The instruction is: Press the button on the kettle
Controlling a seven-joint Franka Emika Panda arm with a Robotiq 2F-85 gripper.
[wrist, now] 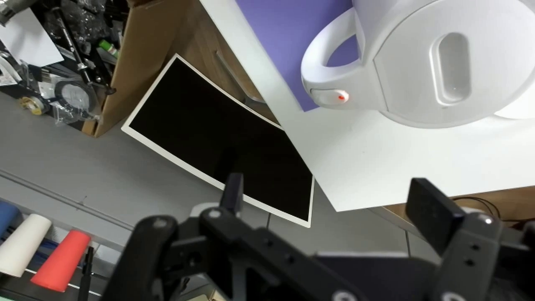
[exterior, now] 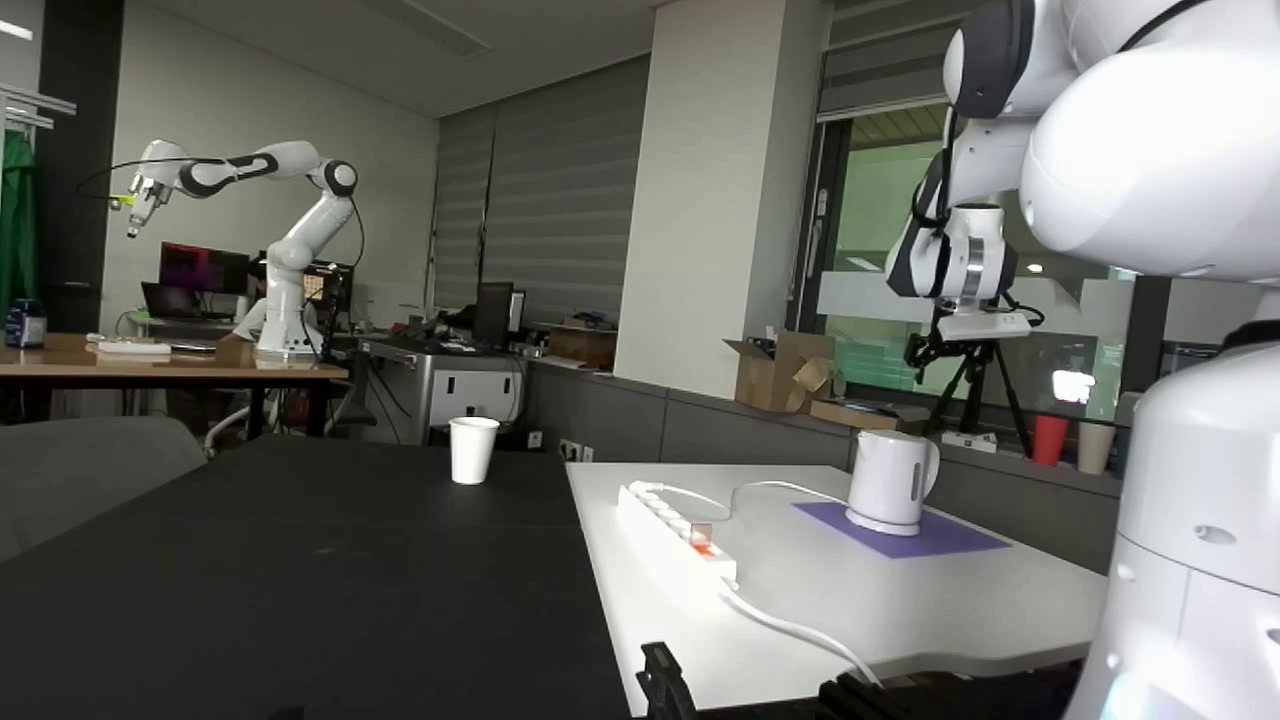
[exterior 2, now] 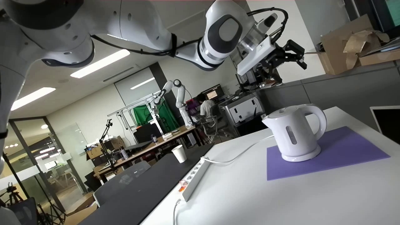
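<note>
The white kettle stands upright on a purple mat on the white table. It also shows in an exterior view with its looped handle. In the wrist view I look down on the kettle's lid at the upper right. A small button with a red spot sits on top of the handle. My gripper is open and empty, its fingers wide apart. In an exterior view the gripper hangs in the air well above the kettle's height, apart from it. The kettle's base is hidden in the wrist view.
A white power strip with a cable lies on the white table. A white paper cup stands on the black table. A white-framed black panel and a cardboard box are beyond the white table's edge.
</note>
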